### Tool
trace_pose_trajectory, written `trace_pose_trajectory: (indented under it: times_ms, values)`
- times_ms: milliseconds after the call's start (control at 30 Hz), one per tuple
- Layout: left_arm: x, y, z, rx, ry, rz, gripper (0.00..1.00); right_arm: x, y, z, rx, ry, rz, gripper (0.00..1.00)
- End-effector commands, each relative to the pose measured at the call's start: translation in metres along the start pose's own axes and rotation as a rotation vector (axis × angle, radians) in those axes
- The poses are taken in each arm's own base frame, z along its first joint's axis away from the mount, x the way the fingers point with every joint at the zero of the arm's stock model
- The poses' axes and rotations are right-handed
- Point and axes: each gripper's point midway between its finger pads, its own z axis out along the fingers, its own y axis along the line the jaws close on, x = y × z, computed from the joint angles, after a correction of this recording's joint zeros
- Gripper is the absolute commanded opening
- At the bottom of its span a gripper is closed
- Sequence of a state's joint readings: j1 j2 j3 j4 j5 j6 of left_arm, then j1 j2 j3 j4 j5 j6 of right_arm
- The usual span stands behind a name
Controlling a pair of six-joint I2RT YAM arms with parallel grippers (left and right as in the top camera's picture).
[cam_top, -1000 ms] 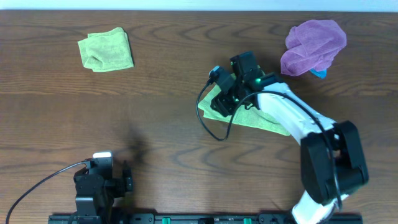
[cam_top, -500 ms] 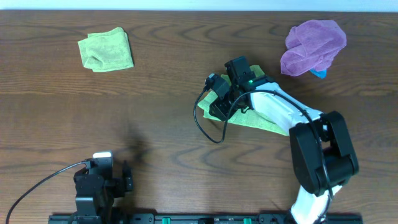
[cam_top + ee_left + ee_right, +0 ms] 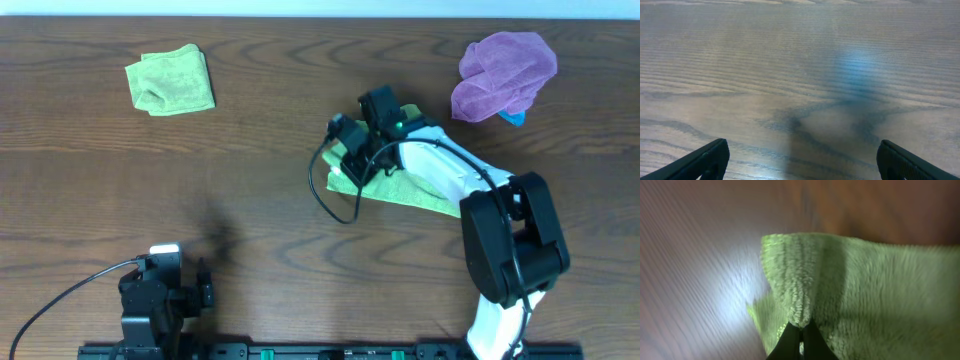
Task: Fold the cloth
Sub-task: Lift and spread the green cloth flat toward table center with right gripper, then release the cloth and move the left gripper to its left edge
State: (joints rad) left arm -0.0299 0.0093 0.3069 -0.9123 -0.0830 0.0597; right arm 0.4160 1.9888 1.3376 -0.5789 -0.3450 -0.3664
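Observation:
The light green cloth (image 3: pixel 405 190) lies flat near the table's middle, partly under my right arm. My right gripper (image 3: pixel 353 163) is at the cloth's left end. In the right wrist view the cloth (image 3: pixel 880 290) fills the right side, and a raised fold of its edge is pinched between the two black fingers of my right gripper (image 3: pixel 801 332), which is shut on it. My left gripper (image 3: pixel 800 157) stands wide open over bare wood with nothing between its fingers; in the overhead view it (image 3: pixel 200 288) sits at the front left, far from the cloth.
A second green cloth (image 3: pixel 170 80) lies folded at the back left. A crumpled purple cloth (image 3: pixel 503 72) sits at the back right, with a small blue object (image 3: pixel 514 119) under its edge. A black cable (image 3: pixel 330 200) loops beside the right gripper.
My right gripper has slid a little left along the cloth and closed on its left edge, bunching it up. The left arm has not moved.

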Motion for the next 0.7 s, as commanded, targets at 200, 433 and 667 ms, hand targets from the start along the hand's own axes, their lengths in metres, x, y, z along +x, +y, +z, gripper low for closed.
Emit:
trace_pose_trajectory:
  times_ms: [200,433,667]
  values:
    - [0.017,0.003,0.002,-0.017,0.061,0.027,0.95,-0.093,0.004,-0.047,0.049,-0.232,-0.076,0.01]
    - [0.013,-0.001,0.002,0.002,0.046,0.024,0.95,-0.135,-0.01,-0.052,0.116,-0.401,-0.045,0.01]
    - [0.0,-0.024,0.001,0.138,-0.009,0.017,0.95,-0.163,-0.005,-0.039,0.076,-0.513,0.053,0.61]
